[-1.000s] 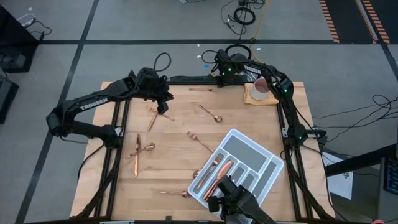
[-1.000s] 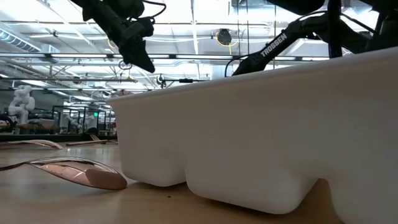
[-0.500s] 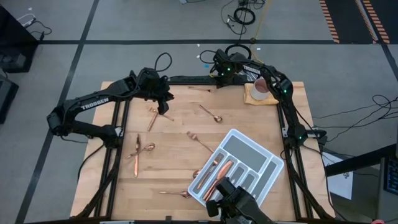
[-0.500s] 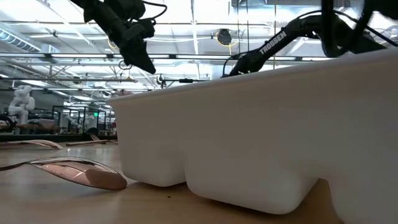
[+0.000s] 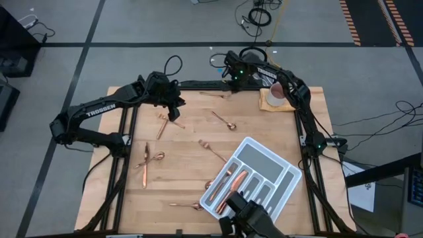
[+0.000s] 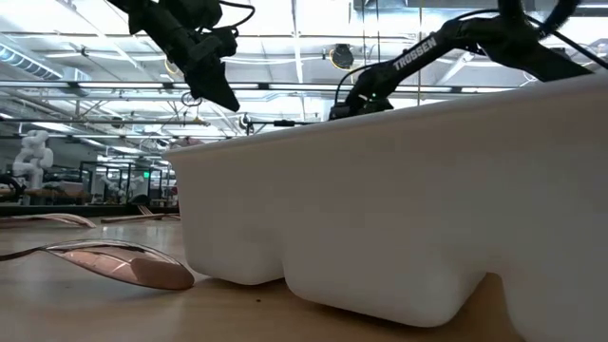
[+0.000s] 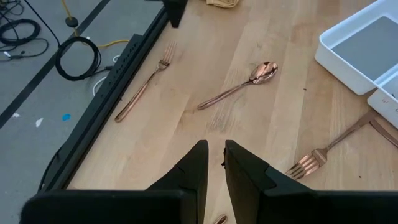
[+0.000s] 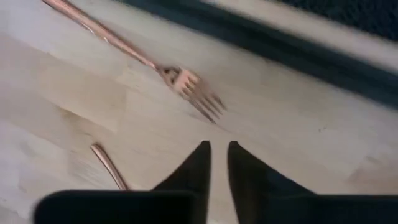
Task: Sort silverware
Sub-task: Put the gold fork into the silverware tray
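Note:
Copper silverware lies scattered on the wooden table: a fork [image 5: 213, 94] by the far edge, a spoon [image 5: 223, 120], a fork [image 5: 211, 151] and a piece [image 5: 161, 124] at the far left. More pieces [image 5: 228, 184] lie in the white divided tray [image 5: 264, 165]. My right gripper [image 8: 217, 152] hangs over the far edge [image 5: 231, 79], just beside the fork's tines [image 8: 193, 93], its fingers narrowly apart with nothing between them. My left gripper [image 7: 216, 152] hovers above the far-left piece [image 5: 176, 119], narrowly open too.
A white mug [image 5: 277, 92] stands on a yellow cloth [image 5: 268, 102] at the far right corner. Two pieces [image 5: 145, 162] lie at the table's left, and a spoon [image 5: 186, 205] lies near the front edge, left of the tray. The tray's wall [image 6: 380, 209] fills the low view.
My right gripper has risen a little above the table's far edge and shifted slightly toward the left. The fork below it lies on the table as before.

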Robot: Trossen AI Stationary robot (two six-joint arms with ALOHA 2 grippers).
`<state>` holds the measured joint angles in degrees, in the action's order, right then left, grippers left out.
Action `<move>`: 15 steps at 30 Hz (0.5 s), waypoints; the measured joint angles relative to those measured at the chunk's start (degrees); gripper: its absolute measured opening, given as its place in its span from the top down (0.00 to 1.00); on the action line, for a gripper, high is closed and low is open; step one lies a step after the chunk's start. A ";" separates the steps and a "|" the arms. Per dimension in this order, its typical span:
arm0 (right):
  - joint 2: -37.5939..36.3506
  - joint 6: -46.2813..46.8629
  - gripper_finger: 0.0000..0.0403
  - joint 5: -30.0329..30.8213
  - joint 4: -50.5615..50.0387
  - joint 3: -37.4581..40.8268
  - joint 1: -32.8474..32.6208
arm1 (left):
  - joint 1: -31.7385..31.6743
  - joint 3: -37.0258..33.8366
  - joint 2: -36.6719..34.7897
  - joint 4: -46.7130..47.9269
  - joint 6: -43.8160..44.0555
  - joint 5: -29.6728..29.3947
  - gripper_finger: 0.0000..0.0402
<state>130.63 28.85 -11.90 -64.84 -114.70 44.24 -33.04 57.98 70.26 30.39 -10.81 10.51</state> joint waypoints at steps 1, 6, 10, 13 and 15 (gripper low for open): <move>0.00 0.63 0.82 0.07 -0.24 0.26 -0.04 | 0.00 0.00 0.00 0.00 0.00 0.02 0.85; 0.02 4.61 0.59 1.20 4.32 0.97 -0.51 | -0.01 0.00 0.00 0.01 0.00 0.01 0.85; 0.02 9.06 0.48 1.15 5.20 3.00 -0.64 | -0.02 0.00 0.00 0.03 -0.02 0.00 0.85; 0.05 9.52 0.45 1.25 5.53 5.00 -1.23 | 0.00 0.00 -0.02 0.02 -0.04 0.00 0.85; 0.07 9.88 0.45 1.26 8.23 6.44 -1.80 | -0.02 0.00 -0.02 0.02 -0.04 0.02 0.85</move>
<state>130.69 38.72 -10.64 -56.61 -108.26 42.45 -33.06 57.98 70.24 30.41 -10.85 10.52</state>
